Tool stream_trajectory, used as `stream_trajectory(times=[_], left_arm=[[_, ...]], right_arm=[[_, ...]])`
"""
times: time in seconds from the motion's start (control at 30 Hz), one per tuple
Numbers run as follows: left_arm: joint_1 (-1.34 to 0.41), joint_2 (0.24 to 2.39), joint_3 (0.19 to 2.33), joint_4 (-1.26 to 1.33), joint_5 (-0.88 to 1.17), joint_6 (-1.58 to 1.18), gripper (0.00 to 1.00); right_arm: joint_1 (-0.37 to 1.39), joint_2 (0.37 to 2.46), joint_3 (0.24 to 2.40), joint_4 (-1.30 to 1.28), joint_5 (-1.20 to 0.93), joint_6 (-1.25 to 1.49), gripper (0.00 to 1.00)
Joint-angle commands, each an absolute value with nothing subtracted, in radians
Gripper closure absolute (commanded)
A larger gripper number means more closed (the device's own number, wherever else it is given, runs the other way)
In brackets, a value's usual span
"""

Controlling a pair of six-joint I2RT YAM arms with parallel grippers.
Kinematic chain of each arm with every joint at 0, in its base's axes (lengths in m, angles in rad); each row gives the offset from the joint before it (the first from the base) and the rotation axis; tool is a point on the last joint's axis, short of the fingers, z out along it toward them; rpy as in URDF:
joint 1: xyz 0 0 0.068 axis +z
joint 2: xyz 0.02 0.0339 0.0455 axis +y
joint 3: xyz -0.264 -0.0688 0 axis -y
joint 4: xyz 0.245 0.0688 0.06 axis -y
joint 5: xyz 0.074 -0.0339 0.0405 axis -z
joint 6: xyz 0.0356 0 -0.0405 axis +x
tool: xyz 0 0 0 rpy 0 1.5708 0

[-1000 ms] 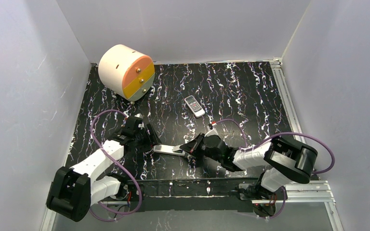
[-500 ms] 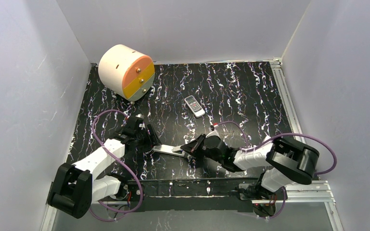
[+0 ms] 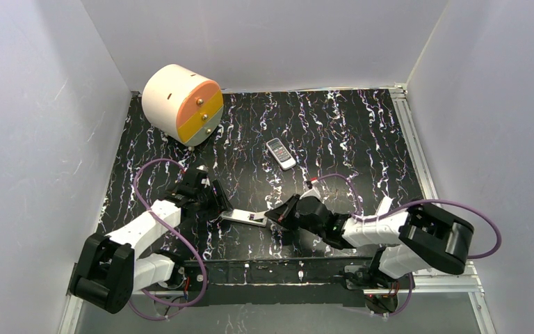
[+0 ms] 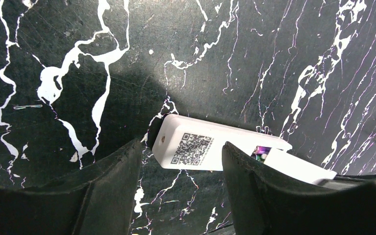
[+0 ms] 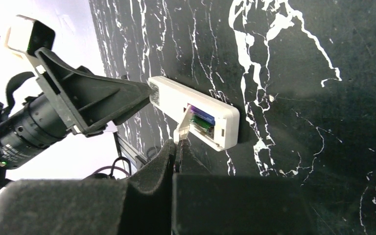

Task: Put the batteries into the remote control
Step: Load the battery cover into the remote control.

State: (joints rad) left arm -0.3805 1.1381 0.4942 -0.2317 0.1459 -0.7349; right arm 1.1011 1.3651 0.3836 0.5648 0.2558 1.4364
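Right wrist: seeing the white remote (image 5: 171, 95) face-down on the worktop (image 5: 298, 73), batteries (image 5: 203, 120) sitting in its open bay. Pinching the thin battery cover (image 5: 183, 128) in the clenched right claw (image 5: 176, 147); bracketing the remote's end with the released left claw (image 4: 181, 147). Judging the remote light, stiff, slick; favouring its long edges.

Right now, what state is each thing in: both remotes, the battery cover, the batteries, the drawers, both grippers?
white remote: back up, compartment open.
battery cover: tilted up off the compartment.
batteries: sitting in the compartment.
left gripper: open, straddling the white remote's end.
right gripper: shut on the battery cover.
grey remote: buttons up, lying apart.
drawer unit: drawers closed.
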Motion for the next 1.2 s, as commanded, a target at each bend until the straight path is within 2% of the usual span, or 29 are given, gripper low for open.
stream_trajectory(times=[0.0,0.17,0.6,1.07,1.17], left_arm=[[-0.376,1.132,0.503,-0.237,0.135,-0.722,0.42],[-0.376,1.132,0.503,-0.241,0.133,-0.719,0.42],[-0.376,1.151,0.502,-0.233,0.147,-0.717,0.45],[-0.376,1.149,0.503,-0.234,0.15,-0.718,0.45],[-0.376,1.144,0.505,-0.236,0.15,-0.718,0.44]], right_arm=[[1.107,1.43,0.404,0.665,0.237,1.441,0.99],[1.109,1.489,0.399,0.775,0.211,1.464,0.99],[1.114,1.524,0.381,0.801,0.212,1.518,0.99],[1.124,1.523,0.387,0.707,0.195,1.498,0.99],[1.123,1.509,0.406,0.644,0.204,1.482,0.91]])
